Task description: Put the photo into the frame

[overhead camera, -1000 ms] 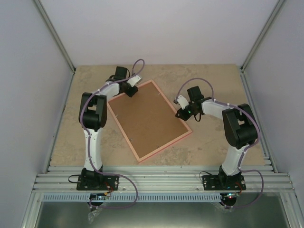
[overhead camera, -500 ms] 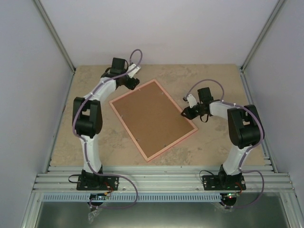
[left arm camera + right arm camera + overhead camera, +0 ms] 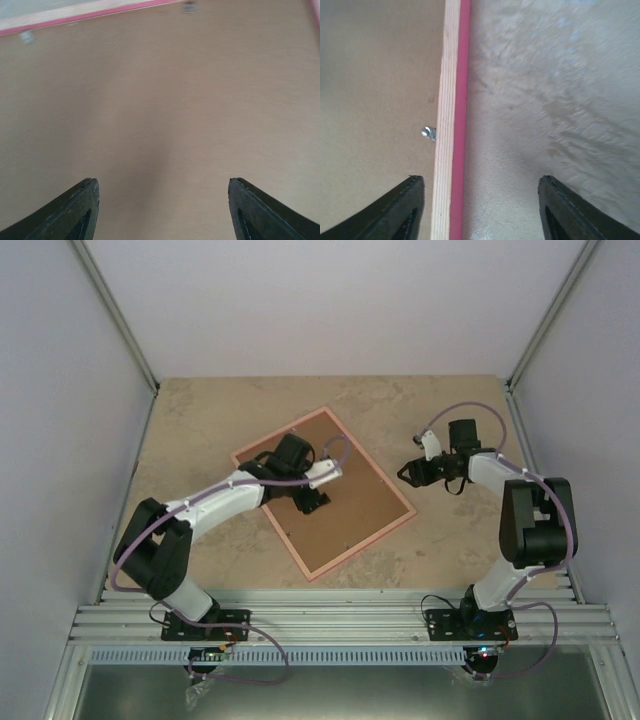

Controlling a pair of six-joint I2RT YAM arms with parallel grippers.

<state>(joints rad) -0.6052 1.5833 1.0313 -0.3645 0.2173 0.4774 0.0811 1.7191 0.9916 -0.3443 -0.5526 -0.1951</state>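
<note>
The frame (image 3: 360,547) lies back-up and slanted on the table, its pale wood rim and pink edge (image 3: 452,100) showing. The brown backing board (image 3: 360,505) fills it. The photo is out of view. My left gripper (image 3: 312,502) hovers over the middle of the backing board (image 3: 160,100), open (image 3: 162,185) with nothing between its fingers. The frame's pink edge (image 3: 90,12) runs along the top of that view. My right gripper (image 3: 405,475) stands open (image 3: 480,182) at the frame's right side, both fingers above the table, just right of the rim.
A small metal clip (image 3: 427,132) sits on the backing board at the inner side of the rim. Beige stone-patterned table (image 3: 545,100) surrounds the frame. Grey walls close the left, right and far sides, and an aluminium rail (image 3: 340,615) runs along the near edge.
Both grippers have opened and let go of the frame. The left arm swung from the frame's far-left corner to over the backing's middle. The right gripper drew back right, off the rim. The frame shifted slightly right.
</note>
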